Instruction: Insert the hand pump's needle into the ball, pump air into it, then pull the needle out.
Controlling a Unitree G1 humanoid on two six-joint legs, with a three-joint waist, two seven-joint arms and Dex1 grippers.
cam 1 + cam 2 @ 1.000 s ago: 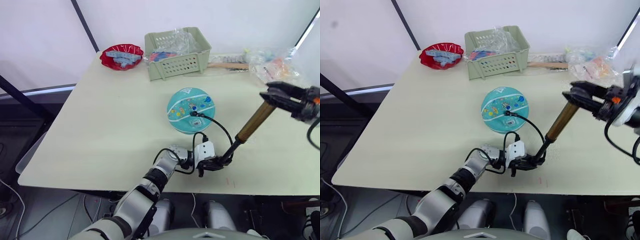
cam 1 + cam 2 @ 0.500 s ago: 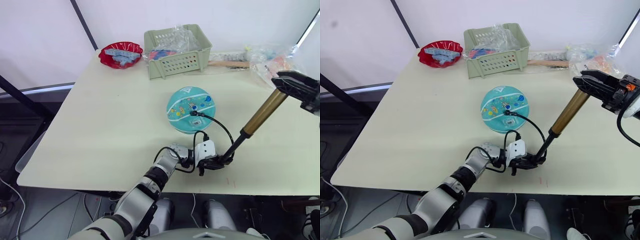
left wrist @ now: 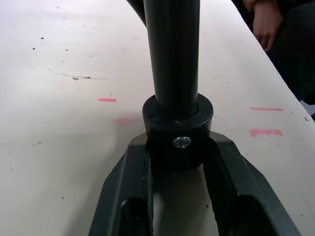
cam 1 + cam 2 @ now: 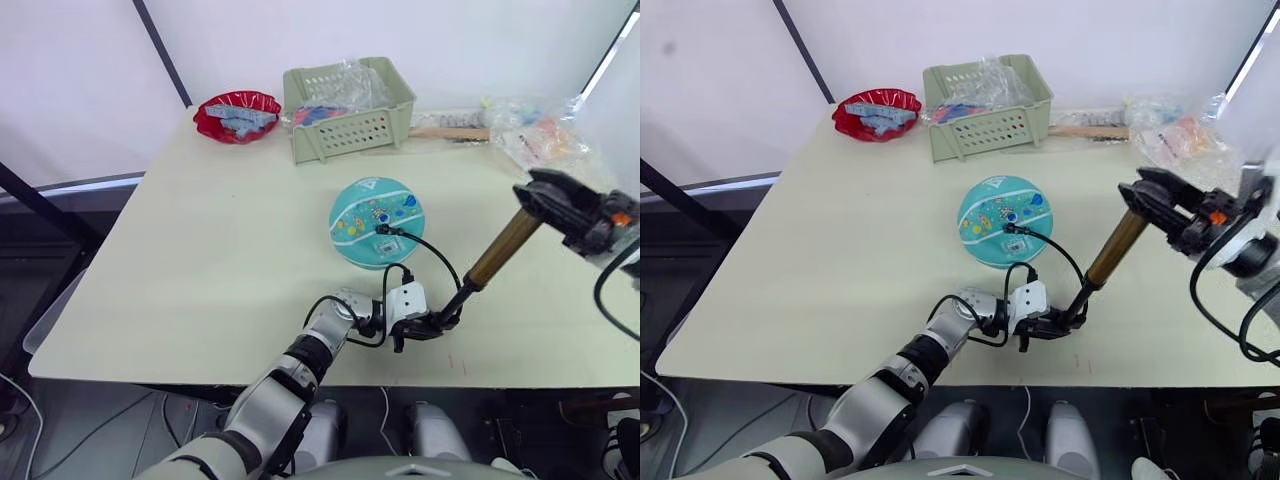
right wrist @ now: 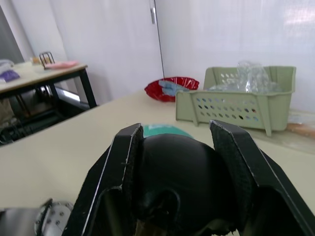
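Since half a second ago the right gripper [image 4: 545, 196] has come back down, pushing the black T-handle of the one gold-bronze hand pump [image 4: 492, 253], which slants up from the left gripper [image 4: 441, 325] to it. From the wrists, the left gripper's fingers [image 3: 132, 182] squeeze the pump's black foot [image 3: 178, 129] and the right's [image 5: 235, 167] squeeze the handle. One teal ball with white stripes [image 4: 1004, 219] sits just beyond the left gripper with the one needle [image 4: 1011, 228] stuck in its top.
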